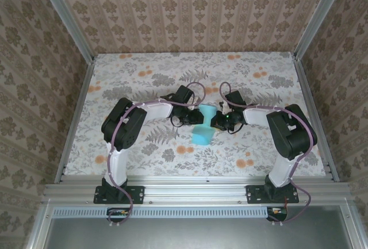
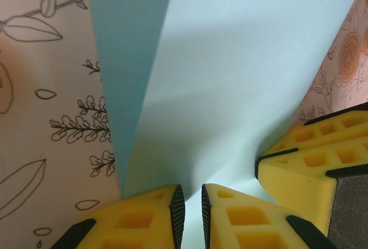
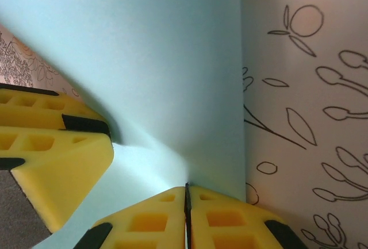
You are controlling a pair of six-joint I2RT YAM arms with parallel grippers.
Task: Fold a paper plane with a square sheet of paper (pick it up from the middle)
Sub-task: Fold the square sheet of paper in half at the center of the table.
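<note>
Pinching the sheet of paper (image 1: 202,128) from opposite sides, both grippers meet at the centre of the top view. The left gripper (image 2: 190,217) has its fingers nearly together on the paper's edge, and the right gripper (image 3: 187,217) is closing on it. The turquoise sheet narrows at the pinch, above the flowered table (image 1: 144,76).

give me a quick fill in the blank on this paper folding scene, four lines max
1. The right gripper is ____ on the square sheet of paper.
2. The fingers of the left gripper are ____ with black pads.
3. The table has a ____ pattern.
4. Seen from above, the sheet sits ____ the two grippers.

Missing words: closing; yellow; floral; between.
</note>
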